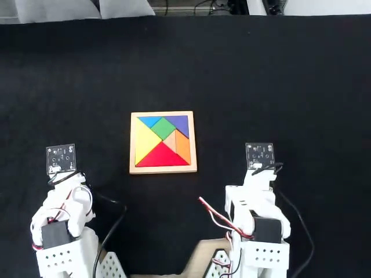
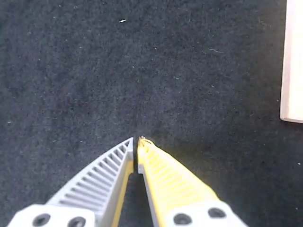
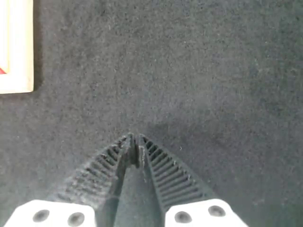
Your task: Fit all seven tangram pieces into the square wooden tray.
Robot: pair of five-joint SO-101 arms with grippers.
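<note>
I'm looking down on the square wooden tray (image 1: 163, 169), which is sitting flat on the black table cloth (image 1: 278, 87), between the two arms and a little ahead of them. All seven tangram pieces are lying inside it and filling the square: the yellow triangle (image 1: 145, 142) along one side, the red triangle (image 1: 164, 156) at the edge nearest the arms, the blue triangle (image 1: 149, 121), green square (image 1: 165, 127) and purple triangle (image 1: 181, 123) across the far edge, the orange piece (image 1: 184, 147) down the other side, and the tan triangle (image 1: 170, 141) in the middle. The left gripper (image 2: 136, 140) is hovering over bare cloth beside the tray, its fingers pressed together and gripping nothing. The right gripper (image 3: 134, 138) is doing the same on the tray's other side, tips meeting, nothing between them.
</note>
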